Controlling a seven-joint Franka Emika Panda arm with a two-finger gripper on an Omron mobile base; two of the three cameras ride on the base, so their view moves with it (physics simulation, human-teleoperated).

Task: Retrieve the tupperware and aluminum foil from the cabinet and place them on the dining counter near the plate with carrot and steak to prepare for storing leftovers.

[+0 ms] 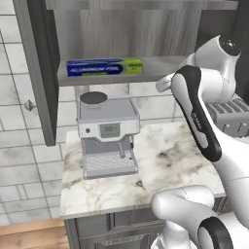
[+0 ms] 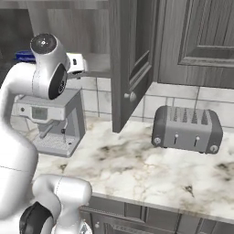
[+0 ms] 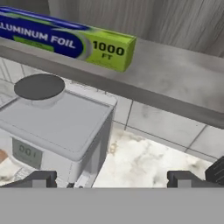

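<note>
Facing aluminum foil (image 3: 65, 40) on cabinet (image 1: 160, 70) shelf, toaster (image 2: 187, 128) rightward, gripper (image 3: 111, 178) spread.

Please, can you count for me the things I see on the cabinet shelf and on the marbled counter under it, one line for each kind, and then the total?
Foil boxes: 1, the aluminum foil on the shelf
Coffee machines: 1, the coffee machine on the counter
Toasters: 1, the toaster on the counter
Total: 3

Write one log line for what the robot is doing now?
gripper: open, empty | blue-and-green aluminum foil box: on grey cabinet shelf | silver coffee machine: below shelf
</note>
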